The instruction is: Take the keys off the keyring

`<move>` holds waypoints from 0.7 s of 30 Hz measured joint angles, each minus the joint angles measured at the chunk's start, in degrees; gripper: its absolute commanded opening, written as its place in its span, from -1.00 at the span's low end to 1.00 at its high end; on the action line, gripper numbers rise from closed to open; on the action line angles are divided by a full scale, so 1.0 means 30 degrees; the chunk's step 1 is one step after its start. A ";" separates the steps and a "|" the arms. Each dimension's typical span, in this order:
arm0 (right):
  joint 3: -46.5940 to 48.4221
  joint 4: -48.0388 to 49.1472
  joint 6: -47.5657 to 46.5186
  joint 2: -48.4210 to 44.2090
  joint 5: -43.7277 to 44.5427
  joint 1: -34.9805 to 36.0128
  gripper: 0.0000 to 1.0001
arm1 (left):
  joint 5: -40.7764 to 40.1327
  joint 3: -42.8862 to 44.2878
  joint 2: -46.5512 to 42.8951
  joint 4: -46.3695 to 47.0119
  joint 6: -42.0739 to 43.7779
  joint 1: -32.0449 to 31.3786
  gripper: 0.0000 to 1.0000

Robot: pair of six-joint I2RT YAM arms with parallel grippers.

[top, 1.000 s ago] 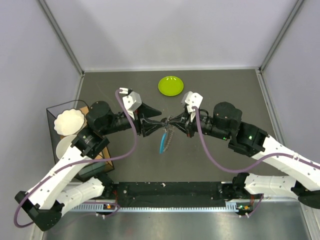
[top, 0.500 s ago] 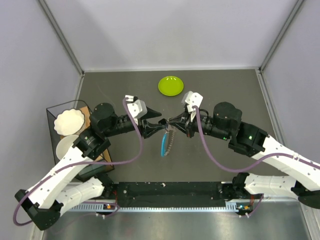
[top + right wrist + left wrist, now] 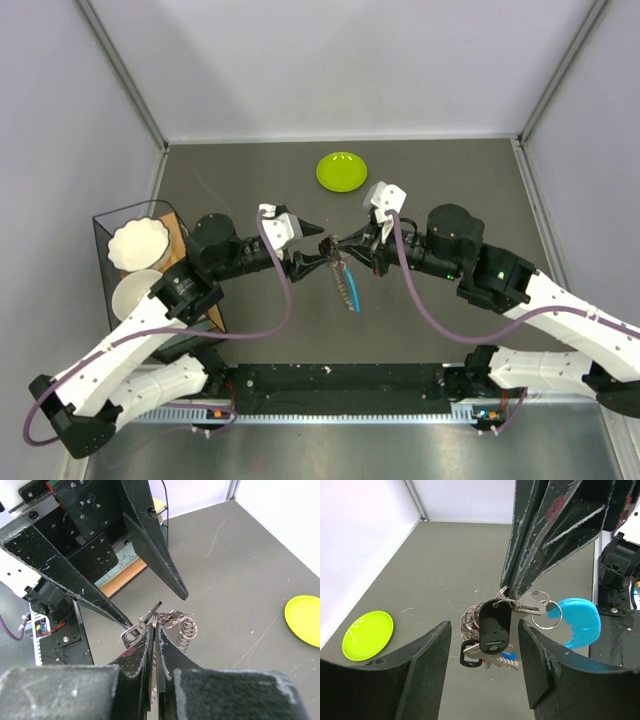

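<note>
The keyring [image 3: 541, 600], a cluster of silver rings with a bright blue crescent piece [image 3: 577, 620], hangs above the table with my right gripper [image 3: 154, 628] shut on it. Under the rings dangle a black fob [image 3: 495, 625] and the keys [image 3: 492, 659]. My left gripper [image 3: 484, 622] is open, one finger on each side of the hanging fob and keys without touching them. In the top view the two grippers meet tip to tip, left gripper [image 3: 321, 246] and right gripper [image 3: 340, 245], with the keyring [image 3: 347, 284] drooping below them.
The lime-green plate [image 3: 341, 171] lies on the dark table behind the grippers, also seen as the plate [image 3: 368, 635] at the left. A black bin [image 3: 107, 222] with white bowls stands at the left edge. Grey walls enclose the table.
My left gripper has moved down slightly, still beside the right gripper, and its fingers flank the keys. The hanging bundle has swung, its blue piece now pointing lower right. The right arm stayed put.
</note>
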 measured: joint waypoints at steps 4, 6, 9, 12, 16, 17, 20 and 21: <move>0.0000 0.0000 0.0007 0.0000 0.0044 0.0000 -1.00 | -0.0430 -0.0029 0.0058 0.0007 0.0073 -0.0051 0.22; 0.0000 0.0000 0.0007 -0.0022 0.0299 0.0000 -1.00 | -0.1013 -0.0029 0.0022 0.0000 0.0029 -0.0066 0.20; 0.0000 0.0007 0.0015 -0.0073 0.0976 0.0000 -1.00 | -0.2113 -0.0036 -0.0219 -0.0087 -0.0525 -0.0066 0.14; 0.0000 0.0000 0.0306 -0.0073 0.1370 0.0000 -1.00 | -0.2667 -0.0117 -0.0736 -0.0168 -0.1698 -0.0066 0.07; 0.0000 0.0007 0.0772 0.0000 0.1858 0.0000 -1.00 | -0.2514 -0.0146 -0.1457 -0.0066 -0.4291 -0.0066 -0.01; 0.0000 0.0022 0.0860 0.0036 0.2033 0.0000 -1.00 | -0.2259 -0.0233 -0.1617 0.0204 -0.5180 -0.0066 -0.01; 0.0000 0.0036 0.1180 0.0219 0.2499 0.0000 -1.00 | -0.1581 -0.0758 -0.2069 0.1166 -0.7504 -0.0066 -0.03; 0.0000 0.0036 0.1297 0.0277 0.2594 0.0000 -1.00 | -0.1421 -0.0925 -0.2142 0.1494 -0.8233 -0.0066 -0.05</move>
